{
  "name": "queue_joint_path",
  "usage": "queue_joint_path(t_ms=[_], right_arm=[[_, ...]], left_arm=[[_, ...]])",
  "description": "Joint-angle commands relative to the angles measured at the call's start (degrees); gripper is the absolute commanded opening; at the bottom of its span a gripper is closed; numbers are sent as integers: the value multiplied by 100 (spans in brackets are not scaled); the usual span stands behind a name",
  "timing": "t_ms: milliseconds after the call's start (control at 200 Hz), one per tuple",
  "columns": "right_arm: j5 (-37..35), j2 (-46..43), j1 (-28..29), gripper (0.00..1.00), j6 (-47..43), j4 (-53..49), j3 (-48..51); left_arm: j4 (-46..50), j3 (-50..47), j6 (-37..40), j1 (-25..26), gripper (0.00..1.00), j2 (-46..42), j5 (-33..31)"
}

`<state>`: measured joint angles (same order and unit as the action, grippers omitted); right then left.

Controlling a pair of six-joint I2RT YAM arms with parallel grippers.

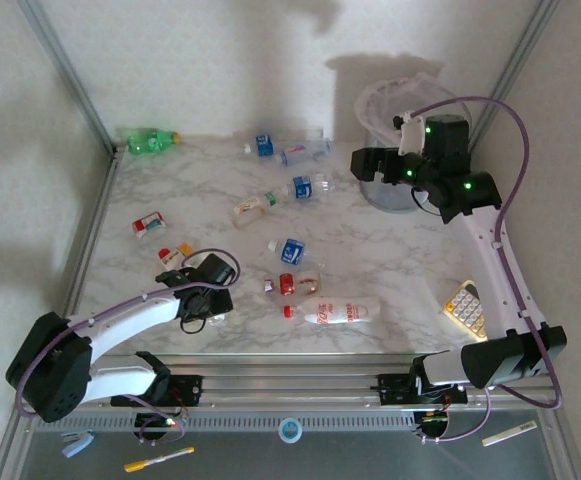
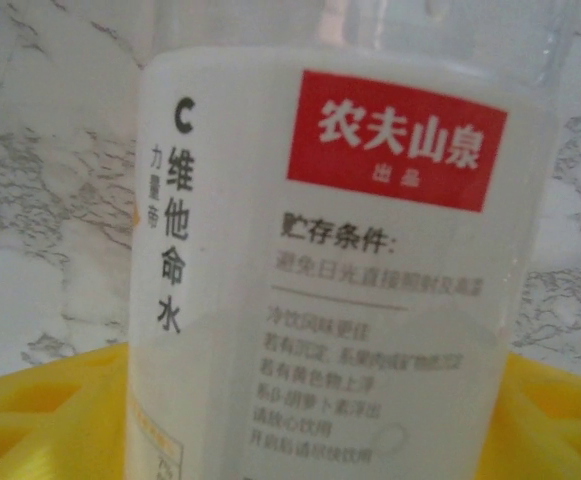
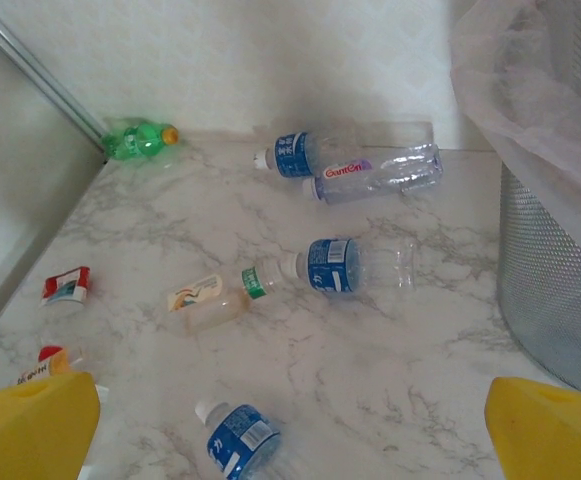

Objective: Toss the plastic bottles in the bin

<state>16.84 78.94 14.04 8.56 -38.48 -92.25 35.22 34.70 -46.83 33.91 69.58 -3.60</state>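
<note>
Closest bottle (image 2: pixel 340 280): sitting right up against the left wrist lens, showing a white label with a red patch and Chinese print. From overhead it's lying near the front left of the counter (image 1: pixel 390 250).
Left hand (image 1: pixel 183 265): reaching down over that bottle, with its yellow fingers (image 2: pixel 40 420) standing on either side. Honestly can't tell if they're squeezing it or just framing it.
Bin (image 1: pixel 390 190): standing at the back right of the counter, with a grey mesh wall and a whitish bag (image 3: pixel 530 90) spilling over the rim.
Right hand (image 1: pixel 368 163): hanging wide open just beside the bin, carrying nothing.
Green bottle (image 1: pixel 150 141): lying way off in the back left corner.
Back pair (image 1: pixel 305 152): two clear bottles lying close together near the back wall, one wearing a blue label.
Middle pair (image 3: pixel 340 265): a blue-label bottle and a cream-label bottle lying end to end mid-counter.
Blue-label bottle (image 1: pixel 290 250): lying on its own, nearer the front.
Front bottles (image 1: pixel 330 313): a long red-capped bottle and a small red-label bottle lying near the front edge.
Red-and-white bottle (image 1: pixel 148 224): lying by the left edge.
Calculator (image 1: pixel 465 308): sitting front right, next to the right arm.
</note>
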Motion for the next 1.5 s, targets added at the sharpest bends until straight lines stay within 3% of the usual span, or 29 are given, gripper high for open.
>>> queue_joint_path(t_ms=[0, 110, 295, 510, 806, 1496], right_arm=[[205, -153, 47, 99, -67, 48, 166], [303, -127, 43, 99, 38, 58, 233], [819, -82, 51, 99, 237, 100, 379], [1959, -201, 51, 99, 600, 563, 782], [3234, -291, 205, 98, 972, 1114, 1288], [3605, -277, 1098, 95, 967, 1091, 1761]], left_arm=[[-184, -102, 57, -33, 63, -215, 158], [-397, -78, 169, 50, 55, -483, 307], [-957, 338, 563, 607, 52, -907, 292], [-1773, 950, 1387, 1314, 53, -1112, 380], [-2761, 1201, 2020, 1801, 50, -1169, 613], [-2974, 1871, 2647, 2238, 48, -404, 131]])
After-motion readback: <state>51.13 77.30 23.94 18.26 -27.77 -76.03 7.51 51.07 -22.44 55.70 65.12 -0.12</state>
